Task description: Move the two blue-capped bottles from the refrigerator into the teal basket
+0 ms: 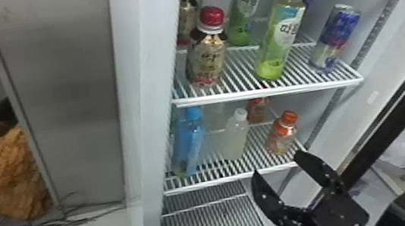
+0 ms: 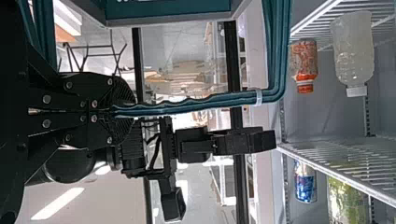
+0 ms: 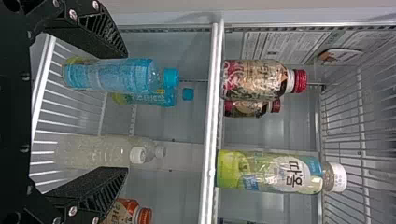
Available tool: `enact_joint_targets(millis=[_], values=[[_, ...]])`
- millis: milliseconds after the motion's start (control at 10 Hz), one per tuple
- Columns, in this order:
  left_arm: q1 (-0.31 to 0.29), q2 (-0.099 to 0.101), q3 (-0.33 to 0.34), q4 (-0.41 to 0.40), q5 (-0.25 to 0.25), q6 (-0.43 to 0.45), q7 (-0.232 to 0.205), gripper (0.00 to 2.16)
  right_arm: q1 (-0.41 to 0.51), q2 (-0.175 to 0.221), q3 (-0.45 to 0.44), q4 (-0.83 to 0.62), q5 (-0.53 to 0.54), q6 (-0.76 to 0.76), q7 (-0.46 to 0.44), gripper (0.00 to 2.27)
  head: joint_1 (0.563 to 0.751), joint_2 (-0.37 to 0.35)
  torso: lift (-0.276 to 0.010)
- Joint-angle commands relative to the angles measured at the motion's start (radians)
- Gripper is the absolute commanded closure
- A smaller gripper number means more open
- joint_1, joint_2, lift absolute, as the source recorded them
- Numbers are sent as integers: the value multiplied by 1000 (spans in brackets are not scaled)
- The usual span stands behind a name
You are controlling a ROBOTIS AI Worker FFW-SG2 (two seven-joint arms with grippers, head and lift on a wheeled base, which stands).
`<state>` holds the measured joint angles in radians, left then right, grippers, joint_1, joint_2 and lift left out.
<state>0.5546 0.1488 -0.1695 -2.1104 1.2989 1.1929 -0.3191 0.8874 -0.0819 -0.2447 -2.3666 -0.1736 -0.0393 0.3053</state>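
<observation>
My right pincer (image 1: 277, 162) is spread, lower right of the head view; my left pincer (image 2: 130, 109) pinches the handle (image 2: 201, 102) of the teal basket (image 2: 168, 8). The blue-capped bottles (image 1: 189, 145) stand near the head view's centre.

Shelves (image 1: 267, 92) in every view (head's downward)

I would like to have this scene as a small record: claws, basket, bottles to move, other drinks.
left claw: shut on handle of teal basket
right claw: open, holding nothing
blue-capped bottles: two, front and rear, upright on shelf
same shelf: white-capped bottles, orange-capped bottles
shelf above: red-capped bottles, green bottles, can
</observation>
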Motion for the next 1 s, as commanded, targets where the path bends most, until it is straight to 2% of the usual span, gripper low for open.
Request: enact_joint_targets(millis=[0,500,900], values=[[0,0,-1,-2,0,-3,0,1157,-4,-1,-1,2,0,2,0,154,695,-350,-160],[0,6,-11,-2,2,0,0,1157,-14,-1,1,14,5,0,9,154,695,-350,-160],[-5,9,-18,1,3,-3,0,1157,-70,-16,15,80,26,0,35,153,695,-350,-160]])
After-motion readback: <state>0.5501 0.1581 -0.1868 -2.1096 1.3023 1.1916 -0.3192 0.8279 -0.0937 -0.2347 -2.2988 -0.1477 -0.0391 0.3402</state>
